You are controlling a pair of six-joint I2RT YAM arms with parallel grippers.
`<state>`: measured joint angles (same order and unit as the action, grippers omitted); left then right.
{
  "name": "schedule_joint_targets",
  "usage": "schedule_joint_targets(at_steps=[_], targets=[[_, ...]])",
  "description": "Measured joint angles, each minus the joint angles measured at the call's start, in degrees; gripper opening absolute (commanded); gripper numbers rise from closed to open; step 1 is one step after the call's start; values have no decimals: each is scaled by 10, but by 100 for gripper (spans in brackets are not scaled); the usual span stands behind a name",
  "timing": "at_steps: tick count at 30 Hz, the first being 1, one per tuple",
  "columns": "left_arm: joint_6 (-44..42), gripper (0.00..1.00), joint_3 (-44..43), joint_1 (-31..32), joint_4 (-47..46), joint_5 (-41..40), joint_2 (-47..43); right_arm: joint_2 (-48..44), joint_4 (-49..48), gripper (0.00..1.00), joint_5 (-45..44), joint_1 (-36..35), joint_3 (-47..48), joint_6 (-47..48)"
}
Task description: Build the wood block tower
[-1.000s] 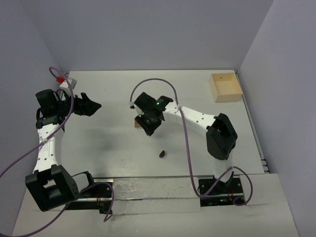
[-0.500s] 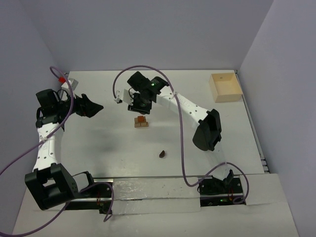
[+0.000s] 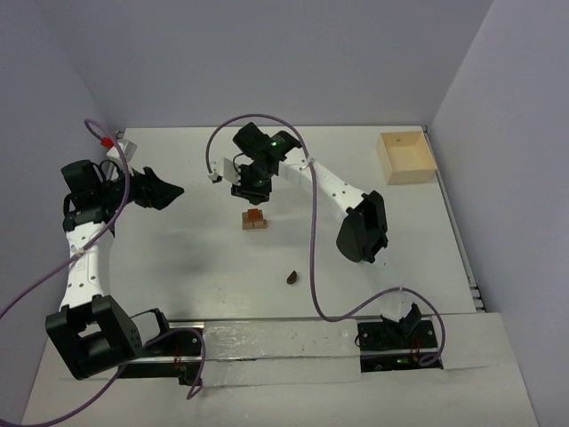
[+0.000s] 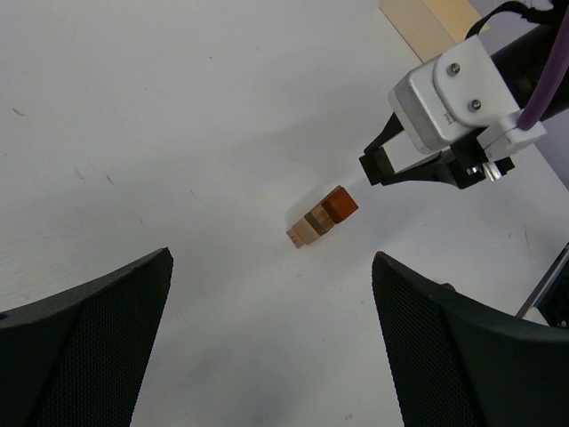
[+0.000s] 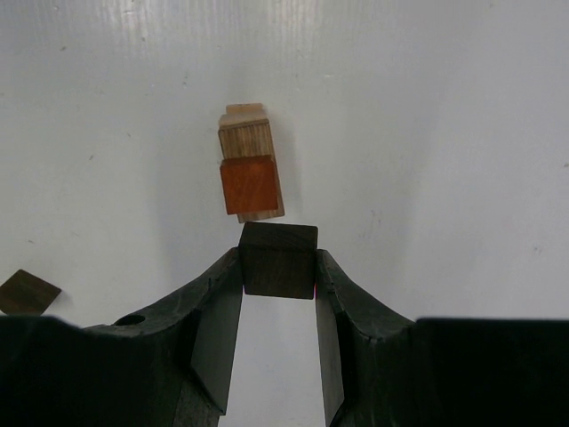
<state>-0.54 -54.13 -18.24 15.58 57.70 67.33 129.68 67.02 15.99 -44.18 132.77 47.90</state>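
One white table point(image 3: 178, 258) carries everything, matte and lightly scuffed, closed in by plain pale lavender walls point(image 3: 267, 62) at the back and on both sides. We count two arms, three blocks stacked, one block held, one loose piece and one box.

At the far left, the left hand point(image 3: 171, 194) hangs over bare table with its fingers wide apart, gripping nothing. Right of it, near the table's middle, stands the tower point(image 3: 255, 219): a light tan base, a mid-brown block, a reddish-orange block on top. Just beyond the tower, the right hand point(image 5: 277, 269) is clamped on a dark brown block point(image 5: 278, 247), close to the stack and not touching it. The loose dark piece point(image 3: 292, 277) lies nearer the arm bases. The pale box point(image 3: 405, 157) sits at the far right corner.
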Motion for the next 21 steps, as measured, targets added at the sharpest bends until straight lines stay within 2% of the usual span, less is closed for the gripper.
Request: schedule_joint_targets(at_steps=[15,21], targets=[[16,99,0,-2,-4,4,0,30,18,0,14,-3,4,20],[16,99,0,-2,-4,7,0,30,18,5,14,-5,4,21]])
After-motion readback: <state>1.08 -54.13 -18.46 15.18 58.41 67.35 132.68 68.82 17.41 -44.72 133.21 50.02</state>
